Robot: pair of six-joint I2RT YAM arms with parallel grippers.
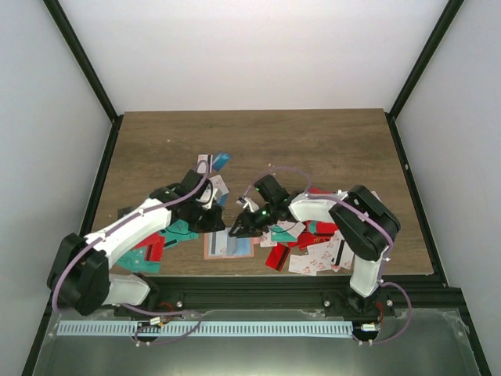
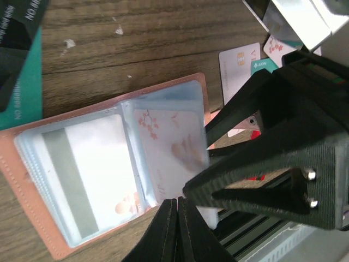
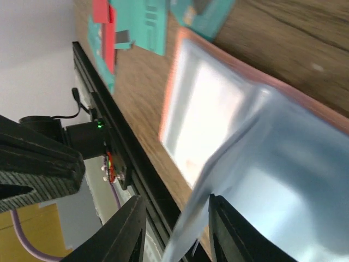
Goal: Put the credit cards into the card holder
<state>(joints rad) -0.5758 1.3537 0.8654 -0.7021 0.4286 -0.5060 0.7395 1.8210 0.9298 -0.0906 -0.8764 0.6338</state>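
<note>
The salmon-pink card holder [image 1: 227, 245] lies open near the table's front edge, its clear sleeves facing up [image 2: 32, 185] [image 3: 170, 82]. Its right-hand sleeve, with a white credit card with pink flower marks [image 2: 169, 136] [image 3: 218, 174] seen in it, stands tilted. My right gripper [image 1: 239, 229] [image 3: 177, 234] is part open around that sleeve's edge. The right gripper's black fingers [image 2: 256, 180] fill the right of the left wrist view. My left gripper [image 1: 213, 222] [image 2: 177, 218] is shut and empty, its tip at the holder's edge.
Loose red, teal and white credit cards [image 1: 309, 251] are piled to the right of the holder. More lie at the left [image 1: 153, 251] and behind the arms [image 1: 215, 164]. The black frame rail [image 1: 258, 294] runs just past the table's front edge.
</note>
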